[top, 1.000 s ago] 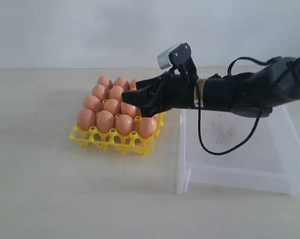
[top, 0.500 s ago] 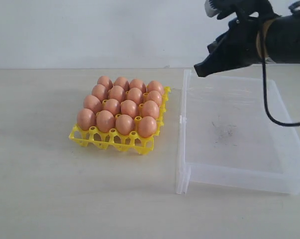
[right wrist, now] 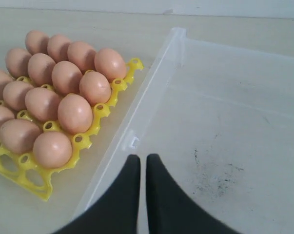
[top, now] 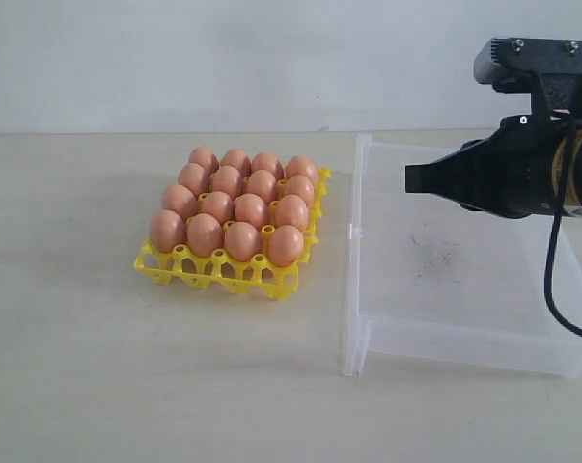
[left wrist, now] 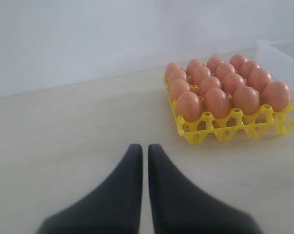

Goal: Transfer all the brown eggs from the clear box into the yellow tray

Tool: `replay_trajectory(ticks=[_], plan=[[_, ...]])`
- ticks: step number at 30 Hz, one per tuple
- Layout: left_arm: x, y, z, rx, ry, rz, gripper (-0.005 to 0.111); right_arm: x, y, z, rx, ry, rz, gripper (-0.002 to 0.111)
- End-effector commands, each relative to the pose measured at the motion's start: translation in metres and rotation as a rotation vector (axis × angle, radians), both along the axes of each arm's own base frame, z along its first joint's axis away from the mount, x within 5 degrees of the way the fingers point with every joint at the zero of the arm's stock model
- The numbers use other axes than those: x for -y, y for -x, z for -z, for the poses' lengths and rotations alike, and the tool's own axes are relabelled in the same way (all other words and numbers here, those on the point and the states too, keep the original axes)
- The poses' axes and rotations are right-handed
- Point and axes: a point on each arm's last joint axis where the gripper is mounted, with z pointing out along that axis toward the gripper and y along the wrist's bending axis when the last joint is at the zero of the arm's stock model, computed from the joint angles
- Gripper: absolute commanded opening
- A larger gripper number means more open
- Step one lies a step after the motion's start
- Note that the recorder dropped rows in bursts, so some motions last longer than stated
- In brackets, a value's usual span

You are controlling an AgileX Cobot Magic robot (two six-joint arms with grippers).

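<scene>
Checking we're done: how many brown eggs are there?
16 brown eggs, filling the yellow tray in four rows of four, one per cup; none in the clear box.

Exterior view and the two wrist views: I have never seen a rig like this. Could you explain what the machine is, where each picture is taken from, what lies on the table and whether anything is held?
This is a robot with two arms, each ending in a two-fingered claw. The exterior view comes from a camera set apart from the arms. It shows the right claw over the clear box. The other two pictures come from cameras on the wrists, each looking along its own claw: the left claw and the right one. Both claws are shut and hold nothing. On the table stands a yellow tray with sixteen brown eggs, one in every cup. The box beside it shows only dark smudges.
</scene>
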Motion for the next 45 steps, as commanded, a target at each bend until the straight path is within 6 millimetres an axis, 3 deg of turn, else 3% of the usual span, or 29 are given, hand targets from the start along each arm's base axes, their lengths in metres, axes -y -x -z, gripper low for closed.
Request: replay_trajectory(ticks=[1,6,9,11,12,15,19,25,31,42,45], plan=[[0.0,0.0,0.001,0.003,-0.001,0.005,0.004,0.001,0.002,-0.001,0.0,-0.012,0.006,0.001],[0.0,0.0,0.001,0.003,-0.001,0.005,0.004,0.001,0.002,-0.003,0.006,-0.013,0.008,0.001],[0.0,0.0,0.001,0.003,-0.001,0.005,0.004,0.006,0.014,-0.028,0.092,-0.049,0.008,0.001],[0.0,0.0,0.001,0.003,-0.001,0.005,0.004,0.007,0.034,-0.057,0.172,-0.178,-0.027,0.001],[0.0,0.0,0.001,0.003,-0.001,0.005,0.004,0.013,0.049,-0.07,0.171,-0.338,0.024,0.001],[0.0,0.0,0.001,0.003,-0.001,0.005,0.004,0.033,0.086,-0.079,0.149,-0.62,0.169,0.001],[0.0,0.0,0.001,0.003,-0.001,0.005,0.004,0.056,0.122,-0.068,0.148,-0.724,0.289,0.001],[0.0,0.0,0.001,0.003,-0.001,0.005,0.004,0.081,0.156,-0.026,0.123,-0.819,0.433,0.001],[0.0,0.0,0.001,0.003,-0.001,0.005,0.004,0.093,0.175,0.011,0.17,-0.924,0.514,0.001],[0.0,0.0,0.001,0.003,-0.001,0.005,0.004,0.101,0.197,0.031,0.248,-1.129,0.545,0.001],[0.0,0.0,0.001,0.003,-0.001,0.005,0.004,0.105,0.198,0.038,0.219,-1.087,0.609,0.001]])
